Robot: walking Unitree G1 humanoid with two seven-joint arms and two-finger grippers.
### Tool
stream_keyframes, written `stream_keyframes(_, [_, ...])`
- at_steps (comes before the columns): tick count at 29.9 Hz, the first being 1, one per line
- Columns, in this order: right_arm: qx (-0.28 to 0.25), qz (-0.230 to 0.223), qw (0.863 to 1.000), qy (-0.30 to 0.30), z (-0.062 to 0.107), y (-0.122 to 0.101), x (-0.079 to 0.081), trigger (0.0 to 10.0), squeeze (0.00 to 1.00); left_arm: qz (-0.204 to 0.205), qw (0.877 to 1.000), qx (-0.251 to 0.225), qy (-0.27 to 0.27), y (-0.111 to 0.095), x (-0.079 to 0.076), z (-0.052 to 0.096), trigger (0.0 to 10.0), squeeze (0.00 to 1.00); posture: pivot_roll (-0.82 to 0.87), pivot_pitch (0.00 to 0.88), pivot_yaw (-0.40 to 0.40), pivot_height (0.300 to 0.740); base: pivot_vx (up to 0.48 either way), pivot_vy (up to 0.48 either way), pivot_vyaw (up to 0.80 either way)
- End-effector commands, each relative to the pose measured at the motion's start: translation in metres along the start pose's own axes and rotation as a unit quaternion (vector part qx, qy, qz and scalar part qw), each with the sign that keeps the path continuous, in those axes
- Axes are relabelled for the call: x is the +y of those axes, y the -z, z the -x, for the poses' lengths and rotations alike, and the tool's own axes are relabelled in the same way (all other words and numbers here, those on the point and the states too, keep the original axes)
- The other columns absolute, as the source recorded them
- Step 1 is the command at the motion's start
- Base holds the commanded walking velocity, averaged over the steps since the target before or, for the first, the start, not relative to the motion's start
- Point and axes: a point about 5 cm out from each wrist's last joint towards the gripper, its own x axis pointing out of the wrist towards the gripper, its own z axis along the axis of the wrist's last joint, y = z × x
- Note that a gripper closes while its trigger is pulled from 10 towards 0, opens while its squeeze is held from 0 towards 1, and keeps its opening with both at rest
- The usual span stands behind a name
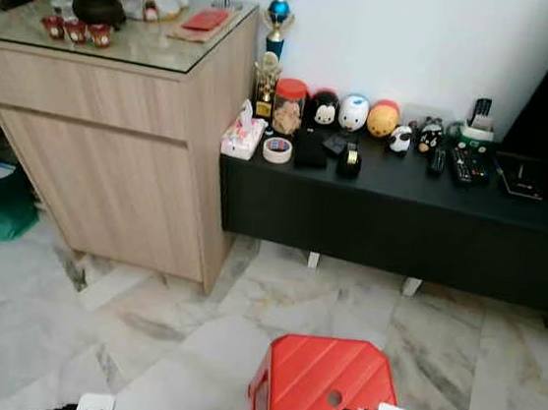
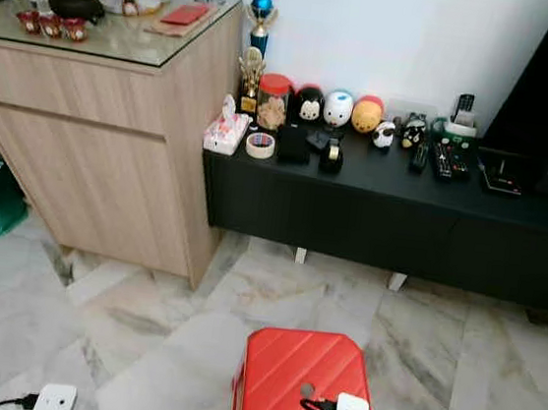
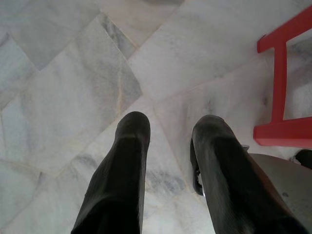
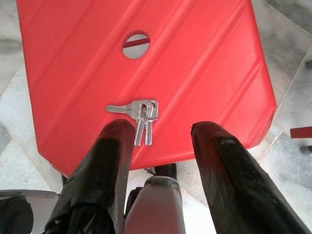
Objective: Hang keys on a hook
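The right gripper (image 4: 158,141) hangs spread apart over the keys (image 4: 139,113) lying on the red stool (image 4: 195,73). The left gripper (image 3: 170,131), also spread, hangs above the marble floor (image 3: 63,73).

Keys (image 4: 139,114): bright silvery metal. Stool (image 4: 146,73): glossy red plastic, ridged top. Floor (image 1: 141,328): polished grey-veined marble. Cabinet (image 1: 111,157): pale matt wood grain, glass top. Low bench (image 1: 401,220): matt black. Gripper fingers (image 4: 105,165): matt black.
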Motion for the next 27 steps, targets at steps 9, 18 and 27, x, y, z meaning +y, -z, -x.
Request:
stream_keyframes(9, [0.003, -0.001, 1.0, 0.004, 0.0005, 0.0019, -0.0023, 10.0, 0.0, -0.014, 1.0, 0.006, 0.006, 0.0041, -0.0002, 0.0012, 10.0, 0.0, 0.09, 0.0, -0.021, 0.74, 0.0, 0.0, 0.0])
stream_keyframes(18, [0.004, -0.001, 1.0, 0.009, 0.0009, 0.0007, -0.0072, 10.0, 0.0, 0.004, 1.0, 0.017, 0.008, 0.0062, -0.0003, 0.0012, 10.0, 0.0, 0.08, 0.0, -0.016, 0.74, 0.0, 0.0, 0.0])
stream_keyframes(27, [0.003, -0.005, 1.0, 0.005, -0.0003, 0.001, 0.0016, 10.0, 0.0, 0.028, 0.999, 0.02, 0.0, 0.0081, 0.0016, 0.0017, 10.0, 0.0, 0.08, 0.0, -0.005, 0.74, 0.0, 0.0, 0.0])
